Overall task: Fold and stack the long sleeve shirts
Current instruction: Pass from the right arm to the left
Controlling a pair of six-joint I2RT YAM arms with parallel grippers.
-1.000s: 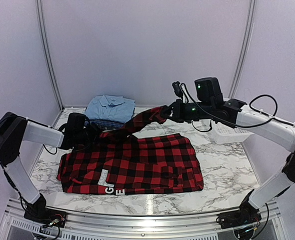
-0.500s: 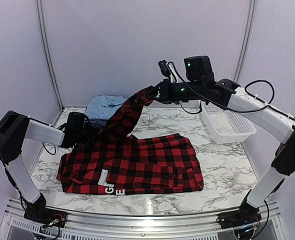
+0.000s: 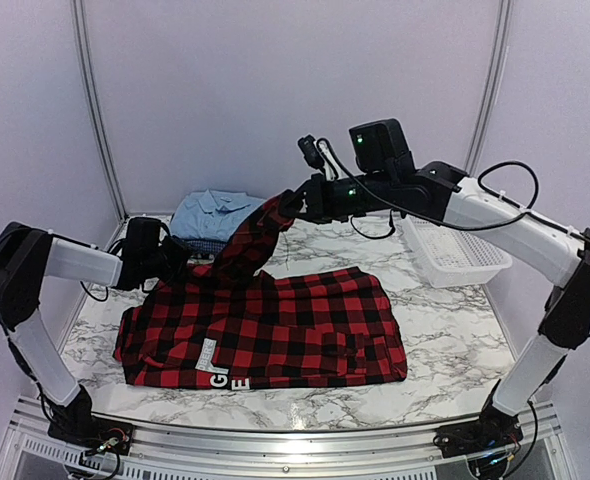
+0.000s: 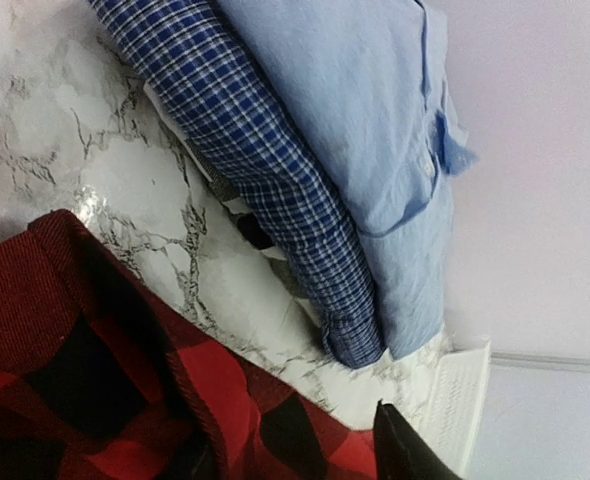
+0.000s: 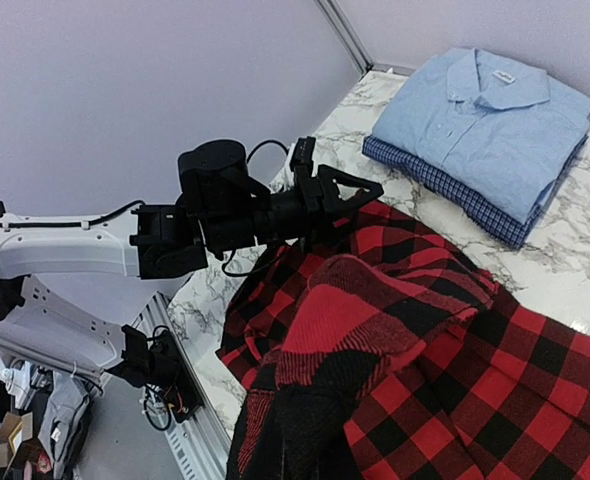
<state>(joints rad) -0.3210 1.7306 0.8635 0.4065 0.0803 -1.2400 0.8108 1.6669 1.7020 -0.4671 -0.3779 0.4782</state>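
The red-and-black plaid shirt [image 3: 295, 330] lies spread across the middle of the table, its white letters [image 3: 223, 380] near the front edge. One sleeve [image 3: 250, 235] rises off the table to my right gripper [image 3: 287, 205], which is shut on its cuff; in the right wrist view the bunched cuff [image 5: 375, 330] hides the fingers. My left gripper [image 3: 180, 262] sits low at the shirt's far left shoulder. Its jaws stand apart with plaid cloth [image 4: 75, 380] between them, one finger [image 4: 400, 450] showing. The light blue shirt [image 3: 215, 212] lies folded on the dark blue checked one [image 3: 203, 245] at the back left.
A white mesh basket [image 3: 455, 255] stands at the back right, under the right forearm. The folded stack [image 4: 305, 150] lies close behind the left gripper. White walls and corner posts enclose the table on three sides.
The right gripper has carried the sleeve up and leftward, toward the folded stack. The left gripper has stayed at the shoulder and its jaws have narrowed.
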